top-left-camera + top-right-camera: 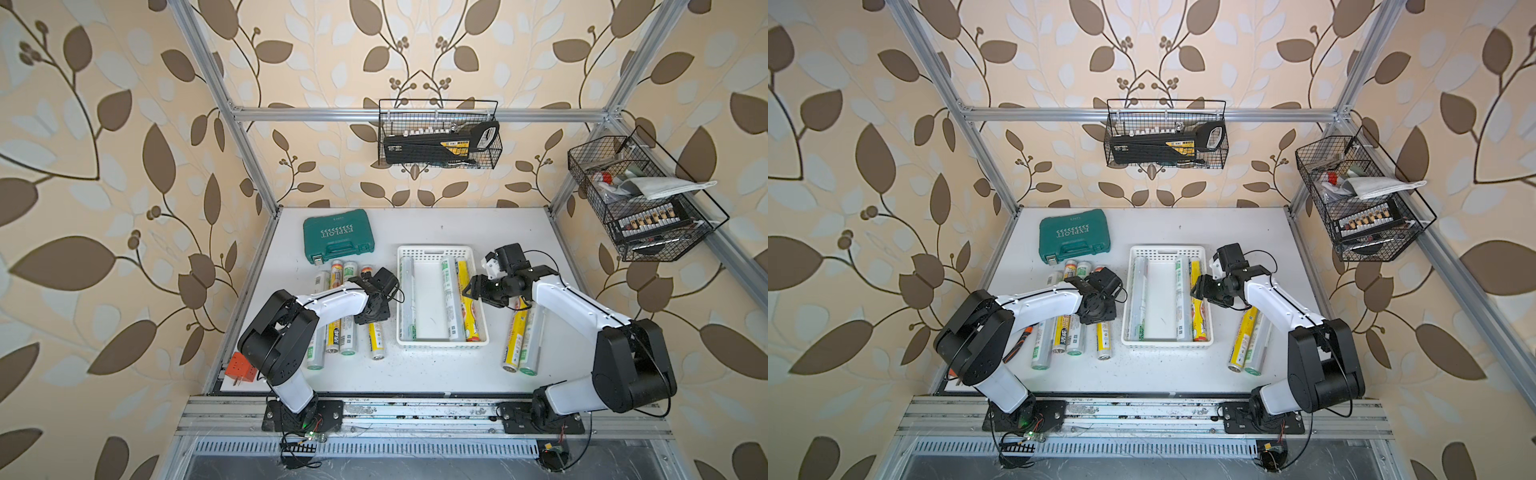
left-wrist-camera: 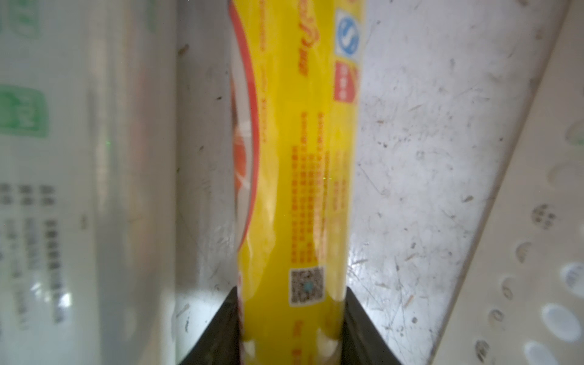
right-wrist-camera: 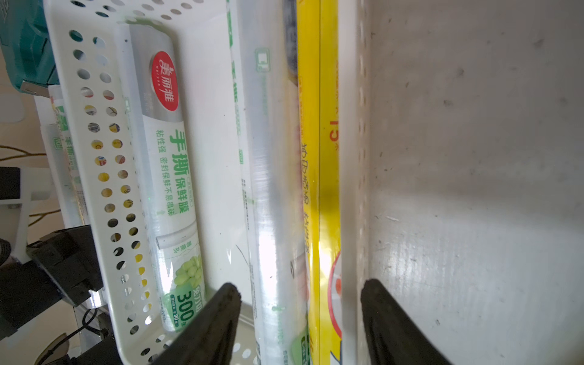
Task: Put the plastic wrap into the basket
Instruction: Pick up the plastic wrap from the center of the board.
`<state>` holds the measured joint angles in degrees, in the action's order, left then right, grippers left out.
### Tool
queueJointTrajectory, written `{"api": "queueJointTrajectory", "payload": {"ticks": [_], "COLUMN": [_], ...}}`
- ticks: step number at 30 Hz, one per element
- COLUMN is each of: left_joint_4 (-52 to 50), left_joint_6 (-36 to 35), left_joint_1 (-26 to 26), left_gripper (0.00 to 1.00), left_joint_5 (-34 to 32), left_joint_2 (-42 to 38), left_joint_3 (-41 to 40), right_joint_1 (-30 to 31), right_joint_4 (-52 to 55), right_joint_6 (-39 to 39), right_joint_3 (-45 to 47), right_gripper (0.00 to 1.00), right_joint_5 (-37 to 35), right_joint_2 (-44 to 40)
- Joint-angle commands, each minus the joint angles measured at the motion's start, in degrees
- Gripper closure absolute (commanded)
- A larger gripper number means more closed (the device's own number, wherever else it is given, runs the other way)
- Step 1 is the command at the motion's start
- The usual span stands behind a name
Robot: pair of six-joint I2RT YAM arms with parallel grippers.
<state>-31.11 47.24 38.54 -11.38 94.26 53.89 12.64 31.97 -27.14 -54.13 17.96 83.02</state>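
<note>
Pick step: left hand (image 2: pixel 291 289) pinches a yellow roll (image 2: pixel 297 158) lying on the counter (image 1: pixel 415 374) beside the basket (image 1: pixel 440 249), right hand (image 3: pixel 298 282) spread over it; next probably needs a level lift over the rim.

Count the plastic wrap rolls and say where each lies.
9 rolls: three in the basket, four on the table left of it, two right of it. Arms may hide others.

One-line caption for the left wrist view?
Left gripper shut on a yellow-labelled plastic wrap roll, beside the white perforated plastic basket.
</note>
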Motion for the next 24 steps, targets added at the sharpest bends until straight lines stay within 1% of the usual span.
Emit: {"api": "queueJointTrajectory", "payload": {"ticks": [1, 7, 13, 14, 15, 20, 24], "left_joint_4": [-3.3, -7.8, -13.6, -14.4, -15.2, -18.0, -18.2], "left_joint_6": [-0.3, -0.6, -1.3, -1.5, -1.6, -2.2, -2.4], "left_joint_1": [-0.7, -0.8, -0.4, -0.2, 0.0, 1.9, 3.6], "left_gripper": [0.65, 0.69, 0.7, 0.7, 0.7, 0.7, 0.7], "left_joint_5": [-0.7, -1.5, -2.4, -2.5, -2.5, -2.8, -2.2], "left_joint_2": [-4.7, -8.3, -11.2, -13.2, -13.5, -13.3, -12.1], "left_joint_3": [2.3, 4.9, 10.2, 11.3, 12.4, 18.7, 23.7], "right_joint_1": [0.0, -1.1, -2.3, -2.6, -2.9, -3.7, -4.3], "right_joint_4": [2.7, 4.1, 5.5, 5.8, 6.0, 6.4, 6.5], "right_joint_6": [1.1, 1.4, 2.2, 2.3, 2.4, 2.8, 3.1], "right_joint_3": [-2.1, -2.0, -2.1, -2.2, -2.1, -1.9, -1.8], "right_gripper": [0.36, 0.36, 0.36, 0.36, 0.36, 0.36, 0.36], "right_joint_5": [-1.7, -1.9, -1.9, -1.9, -1.9, -1.6, -1.4], "right_joint_2": [-2.8, -5.6, -7.3, -7.4, -7.6, -8.5, -8.8]}}
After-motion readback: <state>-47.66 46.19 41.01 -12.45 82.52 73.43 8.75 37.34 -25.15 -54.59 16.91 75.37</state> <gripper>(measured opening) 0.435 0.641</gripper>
